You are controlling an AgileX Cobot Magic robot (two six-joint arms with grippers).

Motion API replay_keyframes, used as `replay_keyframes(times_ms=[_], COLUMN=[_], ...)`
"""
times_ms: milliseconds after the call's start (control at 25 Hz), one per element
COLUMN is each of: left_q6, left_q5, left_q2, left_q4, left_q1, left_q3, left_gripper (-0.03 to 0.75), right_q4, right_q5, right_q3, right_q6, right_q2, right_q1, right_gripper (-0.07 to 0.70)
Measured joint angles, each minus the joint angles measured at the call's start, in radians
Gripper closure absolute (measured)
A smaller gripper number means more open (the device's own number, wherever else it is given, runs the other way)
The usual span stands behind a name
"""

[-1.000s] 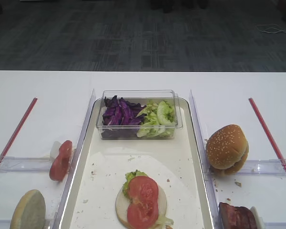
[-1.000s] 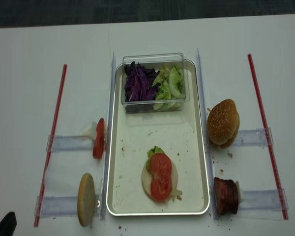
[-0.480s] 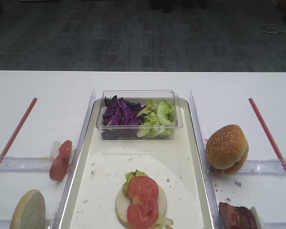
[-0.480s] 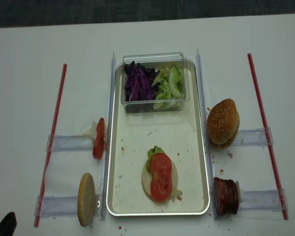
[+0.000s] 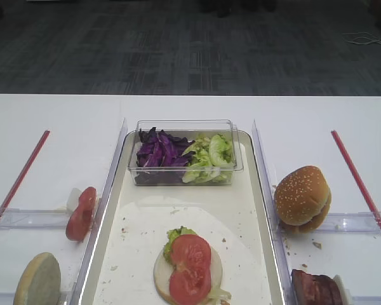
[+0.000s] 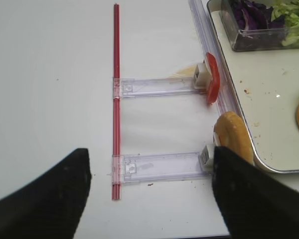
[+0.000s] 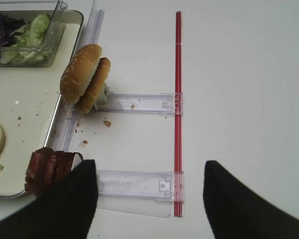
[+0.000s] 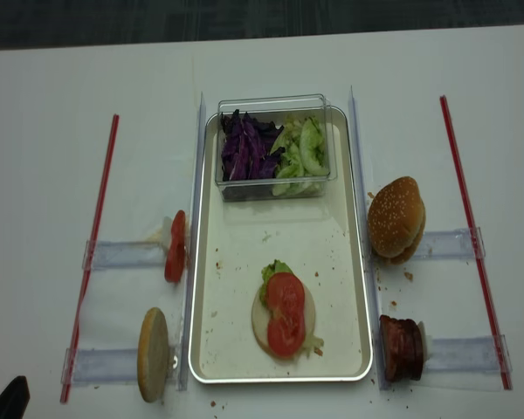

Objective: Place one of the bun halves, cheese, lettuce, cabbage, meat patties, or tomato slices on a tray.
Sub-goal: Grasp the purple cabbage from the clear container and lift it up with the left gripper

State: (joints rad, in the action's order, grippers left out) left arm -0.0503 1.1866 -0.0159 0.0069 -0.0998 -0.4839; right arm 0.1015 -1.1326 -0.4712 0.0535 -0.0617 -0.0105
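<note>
No text, label, brand, number or sign is showing legibly anywhere: nothing readable is appearing on the long cream-white tray with silvery rims (image 8: 205, 349), nor on anything lying beside it.

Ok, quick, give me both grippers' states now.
Left gripper: open, holding nothing.
Right gripper: open, holding nothing.
</note>
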Motion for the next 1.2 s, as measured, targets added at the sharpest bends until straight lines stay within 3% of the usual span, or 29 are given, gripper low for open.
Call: replay_keyframes(times_ms=[1200], left_q6=[0.000], left_q5=[0.000], left_q2=[0.000], left_q4=[0.000], left_q1=[0.000], left_q3=[0.000], left_gripper=[0.230], right_q4=[0.001], right_q5=[0.000], right_q3=[0.000], right_q6=[0.000], right_q2=[0.075], right_q1=[0.000], right_gripper=[0.164])
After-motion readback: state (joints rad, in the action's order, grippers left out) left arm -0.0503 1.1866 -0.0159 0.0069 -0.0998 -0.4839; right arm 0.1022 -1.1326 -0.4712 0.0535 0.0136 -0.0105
